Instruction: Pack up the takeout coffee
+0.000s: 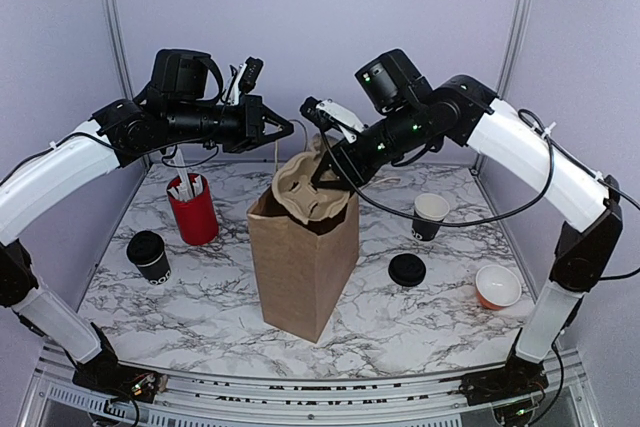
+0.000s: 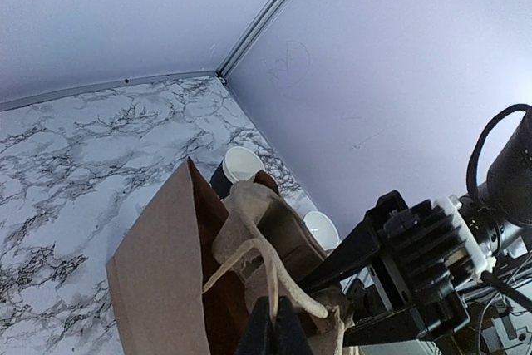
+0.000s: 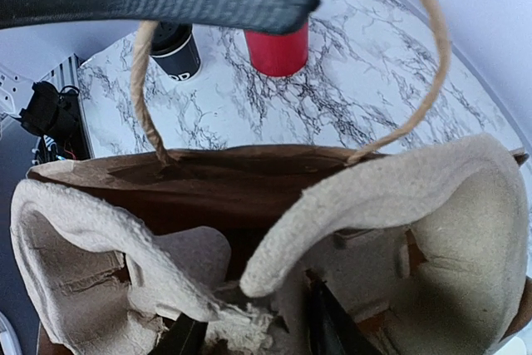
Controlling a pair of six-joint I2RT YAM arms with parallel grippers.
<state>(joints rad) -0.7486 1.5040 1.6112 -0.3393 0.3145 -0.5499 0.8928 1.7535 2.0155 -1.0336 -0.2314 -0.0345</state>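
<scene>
Moulded beige pulp cup carrier (image 3: 399,230), one, pinched in my right pincer (image 3: 253,332) atop one brown paper bag (image 1: 300,267). Left pincer (image 2: 268,322) pressed together on its twine handle (image 3: 140,81). One lidded black paper takeout coffee (image 1: 150,255) stands on the marble table (image 1: 230,312), well below-left of it, beside one red cup (image 1: 193,209).

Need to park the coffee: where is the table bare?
Bare: the near strip in front of takeout coffee, paper bag and bowl. Crowded: right of bag (open cup, loose lid, bowl); left tool, right tool, cup carrier at bag's mouth.
</scene>
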